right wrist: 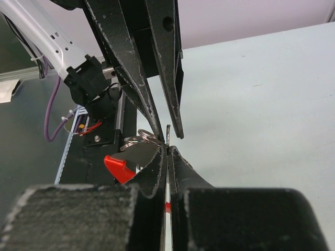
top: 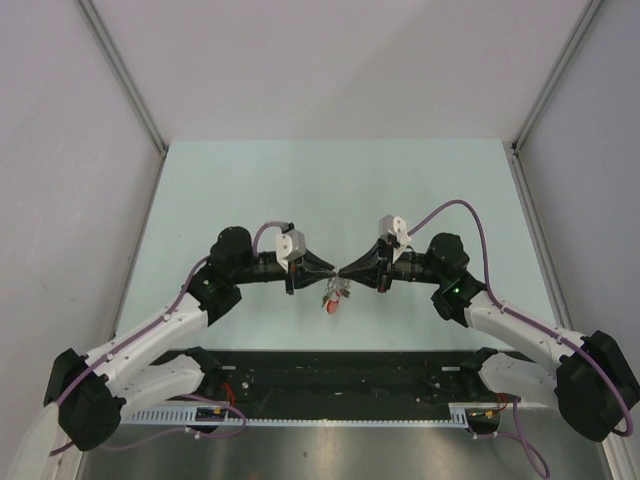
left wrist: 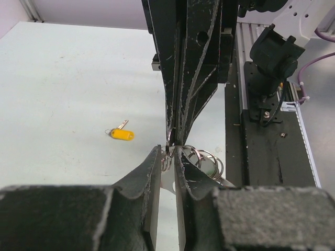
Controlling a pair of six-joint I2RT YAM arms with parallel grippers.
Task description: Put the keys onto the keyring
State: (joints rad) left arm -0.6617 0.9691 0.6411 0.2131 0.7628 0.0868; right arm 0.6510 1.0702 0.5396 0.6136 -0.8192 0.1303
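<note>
Both grippers meet tip to tip above the middle of the table. My right gripper (right wrist: 167, 149) is shut on the keyring (right wrist: 168, 132), whose thin metal ring sticks up edge-on from its tips. A bunch of steel loops (left wrist: 207, 160) and a red piece (right wrist: 119, 167) hang beside it, and they dangle below the tips in the top view (top: 332, 298). My left gripper (left wrist: 168, 152) faces it, jaws a narrow gap apart around that ring's coil, with daylight on one side. One of the keys, yellow-headed (left wrist: 122, 134), lies alone on the table to the right.
The black base rail (top: 330, 375) with the arm mounts runs along the near edge, and it is close on the right in the left wrist view (left wrist: 261, 157). Grey walls (top: 60, 150) close in the pale green tabletop (top: 330, 190) on both sides.
</note>
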